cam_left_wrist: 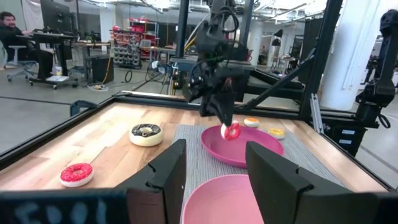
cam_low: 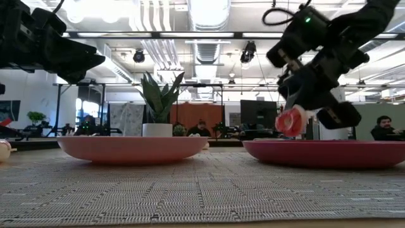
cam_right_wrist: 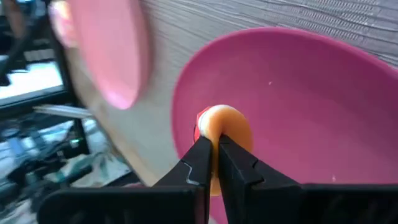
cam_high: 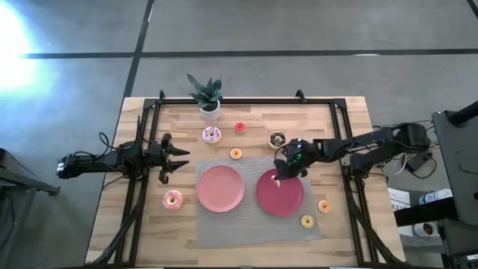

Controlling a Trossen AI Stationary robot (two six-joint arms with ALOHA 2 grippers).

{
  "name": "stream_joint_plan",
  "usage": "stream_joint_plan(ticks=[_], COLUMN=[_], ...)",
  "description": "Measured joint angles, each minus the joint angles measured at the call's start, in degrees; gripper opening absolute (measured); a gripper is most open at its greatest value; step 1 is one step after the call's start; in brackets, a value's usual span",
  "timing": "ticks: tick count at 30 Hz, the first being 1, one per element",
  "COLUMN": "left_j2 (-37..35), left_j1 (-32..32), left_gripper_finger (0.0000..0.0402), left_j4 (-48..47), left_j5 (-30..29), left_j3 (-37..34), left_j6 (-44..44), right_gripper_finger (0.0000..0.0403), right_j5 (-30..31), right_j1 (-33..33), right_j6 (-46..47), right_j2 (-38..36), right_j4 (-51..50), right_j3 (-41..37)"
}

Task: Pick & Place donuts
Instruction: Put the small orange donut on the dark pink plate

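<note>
Donuts are mostly still out on the worktop, so you are early in the job. The one in play is a small red donut, pinched at its rim between the pressed-together fingers of the right tool and hanging just above the darker pink plate, near that plate's edge on the side toward the other plate. It does not yet rest on the plate, judging from the level view, where it hangs clear of the rim. Neither this plate nor the lighter pink plate beside it shows any donut lying in it.

Left for you, as far as you can see from above: the white-pink sprinkled donut, a tiny red one, the chocolate-brown donut and a tiny orange one behind the plates, the pink donut beside the lighter plate, and an orange and a yellow one past the darker plate.

Your left tool waits with fingers spread, holding nothing, over bare wood near the lighter plate.
</note>
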Motion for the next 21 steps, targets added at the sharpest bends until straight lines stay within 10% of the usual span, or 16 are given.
stream_joint_plan(ticks=[21], left_j2=[0.0], left_j1=[0.0], left_gripper_finger=[0.014], left_j4=[0.0], left_j5=[0.0], left_j3=[0.0], left_j6=[0.0], right_gripper_finger=[0.0013], right_j5=[1.6], right_j1=[0.4], right_j6=[-4.5], right_j2=[8.7], right_j4=[-4.3], right_j3=[5.8])
